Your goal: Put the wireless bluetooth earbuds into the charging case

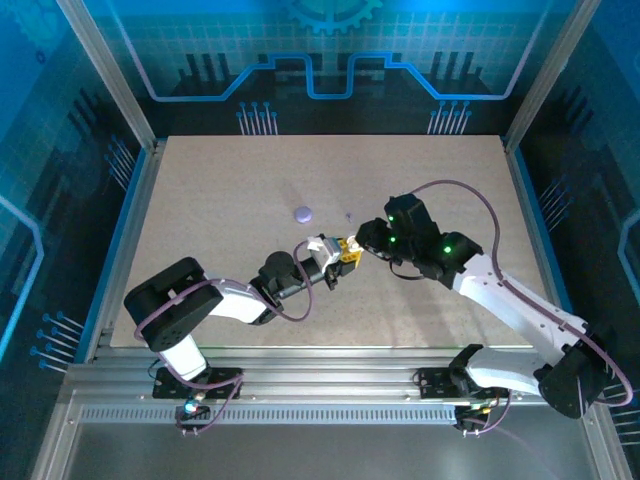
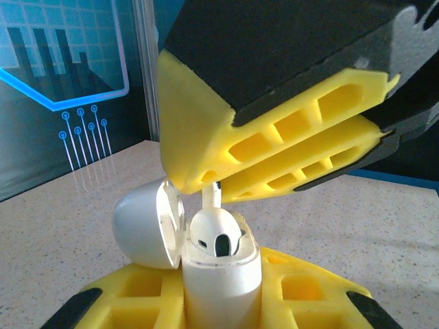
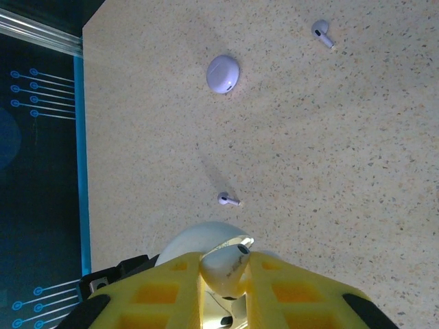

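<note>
The left tool (image 1: 344,253) is clamped on the open charging case (image 2: 223,281), over the middle of the desk (image 1: 200,200). The right tool (image 3: 224,269) pinches one earbud (image 2: 218,236), whose head sits in the case's well with its stem up. It looks nearly seated, though not yet let go. Two loose earbuds (image 3: 321,32) (image 3: 228,199) lie on the desk around its middle, near a closed round lavender pebble (image 3: 223,74). I judge the first insertion almost done, with the rest left to do.

Both arms wear white shells (image 1: 225,300) with black joint housings (image 1: 172,290). A thin purple cable (image 1: 470,190) loops behind each tool. The left tool (image 1: 346,253) and right tool (image 1: 356,245) end in yellow plastic fingers (image 2: 137,295) with rectangular pockets and black corner pads. Green lights (image 1: 449,240) glow behind the right tool.
</note>
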`<state>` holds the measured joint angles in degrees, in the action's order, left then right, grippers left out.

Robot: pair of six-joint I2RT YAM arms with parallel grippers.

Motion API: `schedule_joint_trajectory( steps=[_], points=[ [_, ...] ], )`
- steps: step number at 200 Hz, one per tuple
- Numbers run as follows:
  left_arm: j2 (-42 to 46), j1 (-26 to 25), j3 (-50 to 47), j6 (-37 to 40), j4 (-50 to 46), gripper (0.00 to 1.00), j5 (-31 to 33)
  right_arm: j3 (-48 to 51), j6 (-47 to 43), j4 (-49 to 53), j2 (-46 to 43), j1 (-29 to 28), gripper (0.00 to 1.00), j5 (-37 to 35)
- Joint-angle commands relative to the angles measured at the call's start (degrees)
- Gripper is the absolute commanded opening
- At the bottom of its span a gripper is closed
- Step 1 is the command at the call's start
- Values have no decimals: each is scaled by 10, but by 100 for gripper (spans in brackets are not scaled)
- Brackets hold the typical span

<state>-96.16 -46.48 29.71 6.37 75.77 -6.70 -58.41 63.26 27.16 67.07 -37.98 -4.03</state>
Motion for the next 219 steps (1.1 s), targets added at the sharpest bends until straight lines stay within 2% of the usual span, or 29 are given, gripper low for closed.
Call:
schedule_joint_trajectory(
  steps=[1,58,114,179,219],
  points=[
    [19,-9,-2,24,43,21,7,11,10,8,-10,-11,21,19],
    [19,-13,-3,27,43,21,15,24,17,10,-19,-14,21,22],
    [23,-19,-2,33,44,21,7,28,20,15,-11,-14,21,-8],
    [24,-36,-4,77,43,21,20,28,28,40,-20,-14,21,-39],
    [23,-40,-4,86,44,21,27,27,25,43,-25,-13,21,-34]
  ],
)
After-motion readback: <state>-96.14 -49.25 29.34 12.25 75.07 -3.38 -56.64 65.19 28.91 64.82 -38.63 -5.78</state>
